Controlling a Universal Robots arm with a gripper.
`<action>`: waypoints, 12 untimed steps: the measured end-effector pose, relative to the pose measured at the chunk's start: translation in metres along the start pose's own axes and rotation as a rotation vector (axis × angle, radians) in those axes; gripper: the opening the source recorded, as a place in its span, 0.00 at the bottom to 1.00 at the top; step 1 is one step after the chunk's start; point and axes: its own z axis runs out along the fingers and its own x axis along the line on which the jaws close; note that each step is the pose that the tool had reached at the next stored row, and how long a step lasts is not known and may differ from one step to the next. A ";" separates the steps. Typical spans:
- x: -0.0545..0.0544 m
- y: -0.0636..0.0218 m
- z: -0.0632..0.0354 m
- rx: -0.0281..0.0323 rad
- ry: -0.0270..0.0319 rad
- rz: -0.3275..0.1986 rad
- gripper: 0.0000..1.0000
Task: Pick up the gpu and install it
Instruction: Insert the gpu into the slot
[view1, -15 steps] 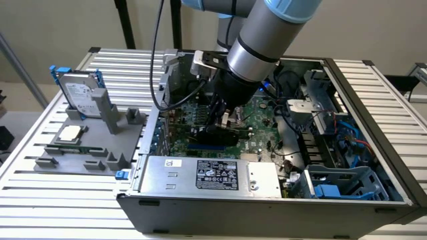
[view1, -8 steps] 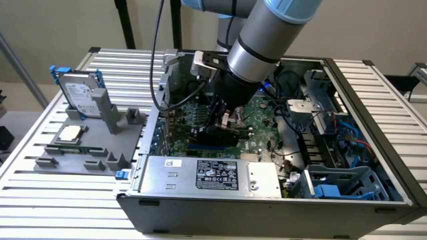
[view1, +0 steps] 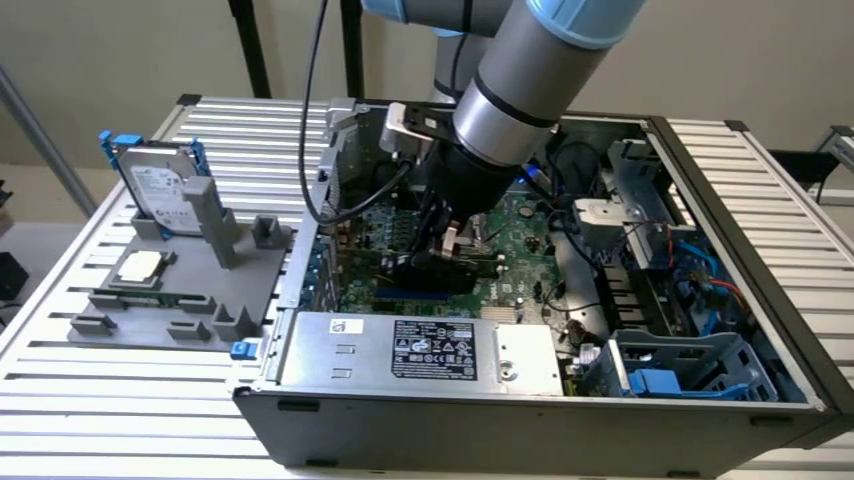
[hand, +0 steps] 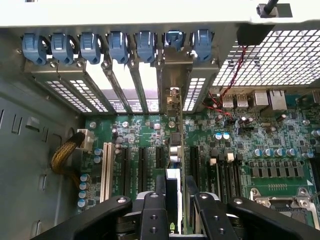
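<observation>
Inside the computer case (view1: 534, 425), close to its rear wall, the gpu (hand: 173, 150) stands on edge over the motherboard (hand: 240, 135). The wrist view shows it as a thin line running from the gripper (hand: 176, 182) to the row of bracket openings. Its metal bracket end meets the rear wall at one opening, beneath the row of blue clips (hand: 118, 46). The fingers (hand: 160, 192) are clamped on the card, one against each face. The card lies parallel to the neighbouring expansion slots (hand: 123, 167); whether its contacts are fully home cannot be told. Judged step: installation, at the insertion stage, with pick-up complete. Seating calls for the card to be held square to the board, with the bracket in line with its opening. It also calls for pressure straight toward the board with no side load on the nearby components. The power supply (view1: 427, 350) lies along the near edge of the case. On the table (view1: 80, 400), beyond the case at the exterior view's left, a grey fixture (view1: 160, 315) carries a hard drive (view1: 158, 185), standing upright, and a CPU chip (view1: 142, 265), lying flat. Both are well apart from the work.
</observation>
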 end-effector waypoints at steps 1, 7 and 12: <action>0.000 0.0000 0.0002 0.0000 -0.0001 0.000 0.26; 0.000 -0.0006 0.0023 -0.0001 0.0003 -0.001 0.26; 0.000 -0.0014 0.0046 -0.0006 0.0009 -0.004 0.26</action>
